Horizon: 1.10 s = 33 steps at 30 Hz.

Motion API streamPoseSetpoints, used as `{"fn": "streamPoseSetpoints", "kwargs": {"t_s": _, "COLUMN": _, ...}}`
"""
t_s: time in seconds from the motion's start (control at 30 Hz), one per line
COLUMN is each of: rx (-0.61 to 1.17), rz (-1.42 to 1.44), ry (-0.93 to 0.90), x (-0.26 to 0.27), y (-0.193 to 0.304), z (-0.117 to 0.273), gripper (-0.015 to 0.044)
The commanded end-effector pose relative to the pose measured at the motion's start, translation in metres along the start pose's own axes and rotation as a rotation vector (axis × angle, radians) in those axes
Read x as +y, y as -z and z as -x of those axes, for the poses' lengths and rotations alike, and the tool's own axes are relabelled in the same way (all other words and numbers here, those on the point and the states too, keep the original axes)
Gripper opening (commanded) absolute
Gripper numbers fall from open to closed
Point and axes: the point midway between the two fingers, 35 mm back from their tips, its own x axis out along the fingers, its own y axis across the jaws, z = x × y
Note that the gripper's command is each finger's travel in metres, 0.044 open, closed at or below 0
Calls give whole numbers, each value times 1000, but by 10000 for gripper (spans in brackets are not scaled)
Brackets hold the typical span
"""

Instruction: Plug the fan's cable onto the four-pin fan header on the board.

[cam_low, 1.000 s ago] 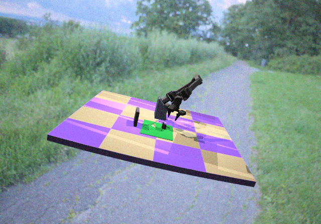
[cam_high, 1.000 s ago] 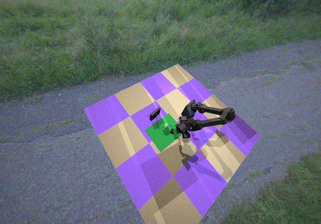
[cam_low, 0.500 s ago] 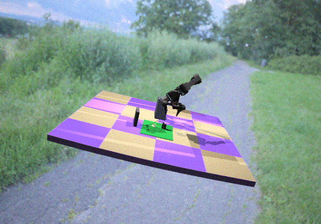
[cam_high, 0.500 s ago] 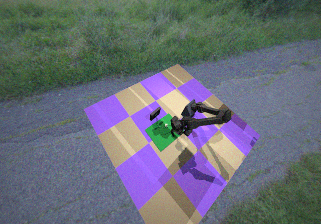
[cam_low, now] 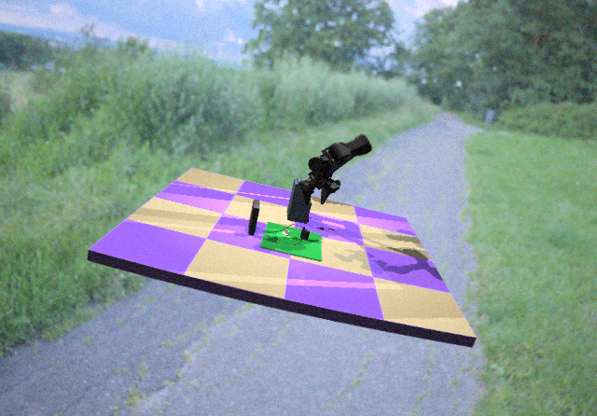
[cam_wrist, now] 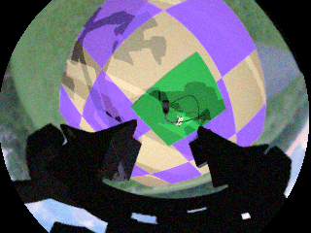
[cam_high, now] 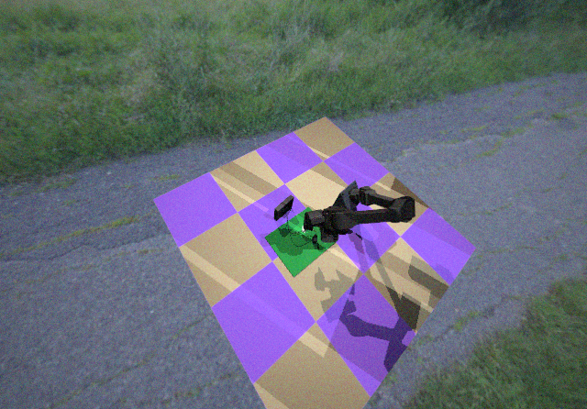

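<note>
Gripper [cam_high: 312,231] [cam_low: 315,202] [cam_wrist: 169,126], raised above the desk [cam_high: 227,243] [cam_low: 289,303] [cam_wrist: 243,39], inward of all its edges; the fingers stand wide apart with nothing between them. Below, the cable's plug [cam_low: 304,233] [cam_wrist: 165,106], a small dark block, lies on the green board [cam_high: 296,264] [cam_low: 308,252] [cam_wrist: 194,73], on the side facing the desk's right edge in the exterior view. The white fan header [cam_high: 303,228] [cam_low: 285,232] [cam_wrist: 180,119] is near the plug but apart from it; its pins are too small to count. The cable [cam_wrist: 198,104] loops across the board. Farther out, towards the desk's left edge in the exterior view, stands a dark upright slab, apparently the fan [cam_high: 283,207] [cam_low: 253,217]. The step in hand is judged to be the approach to the plug, with insertion not yet done. The next move calls for aligning the open fingers over the plug, descending and closing squarely, without snagging the loop.
</note>
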Motion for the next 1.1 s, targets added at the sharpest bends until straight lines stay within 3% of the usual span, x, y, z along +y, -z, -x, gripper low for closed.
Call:
{"fn": "streamPoseSetpoints", "kwargs": {"t_s": 0.0, "rx": 1, "rz": 48, "ry": 2, "x": -3, "y": 0, "z": 4, "gripper": 440}}
{"fn": "streamPoseSetpoints", "kwargs": {"t_s": 0.17, "rx": 2, "rz": 48, "ry": 4, "x": -5, "y": -1, "z": -12, "gripper": 440}}
{"fn": "streamPoseSetpoints", "kwargs": {"t_s": 0.37, "rx": -2, "rz": 48, "ry": 0, "x": -3, "y": -1, "z": -93, "gripper": 440}}
{"fn": "streamPoseSetpoints", "kwargs": {"t_s": 1.07, "rx": -2, "rz": 48, "ry": 0, "x": -3, "y": -1, "z": -118, "gripper": 440}}
